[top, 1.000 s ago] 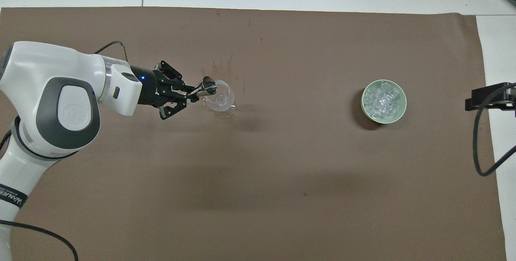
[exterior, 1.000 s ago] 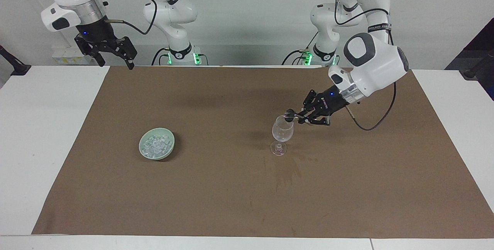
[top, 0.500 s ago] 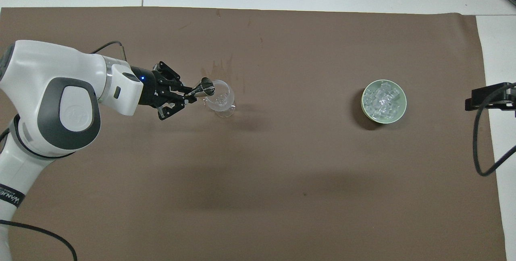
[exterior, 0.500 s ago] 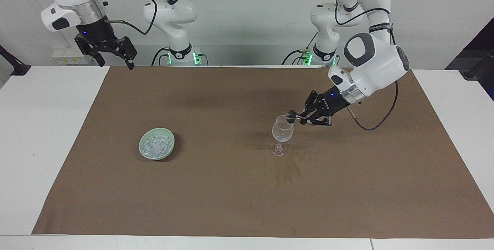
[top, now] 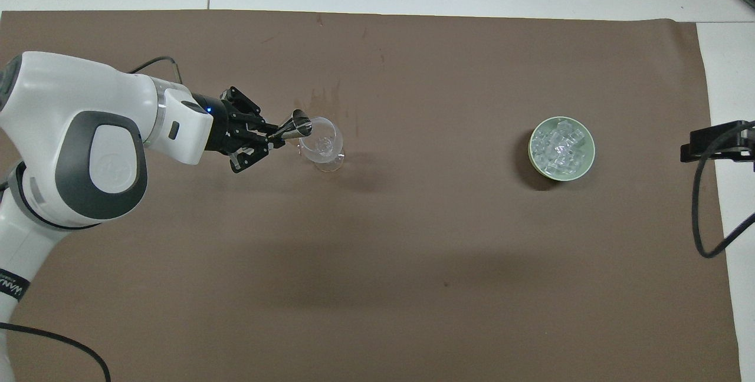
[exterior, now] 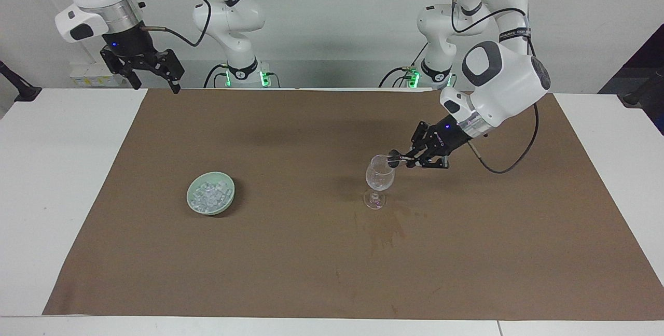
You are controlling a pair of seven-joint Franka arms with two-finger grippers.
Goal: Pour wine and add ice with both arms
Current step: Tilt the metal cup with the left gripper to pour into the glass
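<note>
While a small conical metal cup (top: pixel 299 125) was clamped by the left gripper (top: pixel 277 132) at the clear stemmed glass's (exterior: pixel 379 176) rim, glassy cubed ice (exterior: pixel 209 195) was heaped in the round green bowl (exterior: pixel 227 201); the right gripper (exterior: pixel 150 72) was held spread over the desk (exterior: pixel 52 170) edge.

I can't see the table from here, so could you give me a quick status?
Left gripper shut on metal jigger, tipped over wine glass. Right gripper open, waiting. Ice in bowl. Nothing obstructing.

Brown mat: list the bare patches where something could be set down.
Bare: the stretch between the bowl of ice and the wine glass, and the whole strip nearest the robots. Crowded only at the glass, where the left gripper tips a small metal cup over its rim.
</note>
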